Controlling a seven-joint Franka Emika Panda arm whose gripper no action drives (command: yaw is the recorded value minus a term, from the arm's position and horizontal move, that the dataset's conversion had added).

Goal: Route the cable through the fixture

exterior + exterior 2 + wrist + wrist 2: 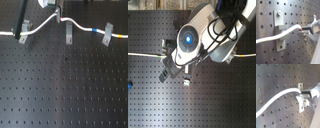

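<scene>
Claw (pixel 303 31) clamped on the cable (pixel 278 37), holding it across the front of the fixture (pixel 281 31), just above the perforated bench (pixel 65 95).

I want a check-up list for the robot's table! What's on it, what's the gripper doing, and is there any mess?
Surface: black board dotted with holes.
Job's things: white cable with blue and yellow bands crosses the board's far side; the upright grey fixture stands under it.
Clutter: nothing seen.
Grippers: gripper shut on the cable, beside a grey clip in the first wrist view.
Cables: dark robot leads looped on the arm.
Surroundings: two slanted clips, and.
</scene>
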